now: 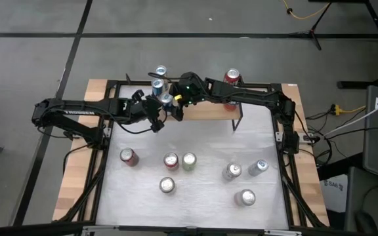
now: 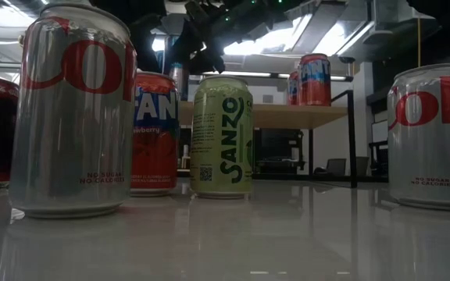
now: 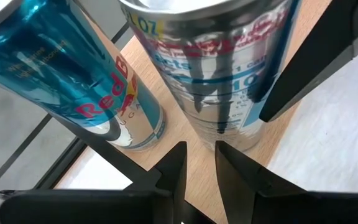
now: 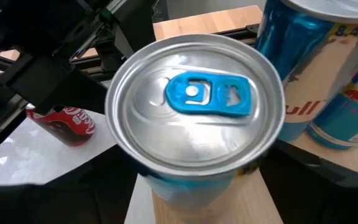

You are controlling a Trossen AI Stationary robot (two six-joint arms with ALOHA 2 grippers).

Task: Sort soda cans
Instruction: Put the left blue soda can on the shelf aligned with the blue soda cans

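Left gripper [image 1: 157,113]: reaches from the left to the wooden shelf [image 1: 205,110] at the table's back edge; in the left wrist view its fingers [image 3: 173,171] sit close together with a narrow gap, gripping nothing, just before a can on the shelf
Red can [image 1: 129,156]: stands on the white table [image 1: 202,196], leftmost of the front group
Red Bull cans: three blue-and-silver cans cluster at the shelf's left end, the farthest [image 1: 160,71], the middle [image 1: 157,84], the nearest [image 1: 167,99]
Fanta can [image 1: 170,161]: red, upright at the table's middle, just beside the Sanzo can [image 1: 189,161], pale green
Silver can [image 1: 167,186]: nearer the front edge, below that pair
Right gripper [image 1: 178,108]: stretches across the shelf from the right and meets the nearest Red Bull can; the right wrist view looks straight down on that can's top with its blue tab [image 4: 209,94], dark fingers either side of it; whether they press it I cannot tell
Red can on shelf [image 1: 231,77]: upright at the shelf's right part
Right group: two silver cans [image 1: 232,172] and [image 1: 245,197] upright, a light blue can [image 1: 258,166] beside them, also upright
Low view: a Diet Coke can [image 2: 73,109] looms nearest, another [image 2: 432,136] at the far right
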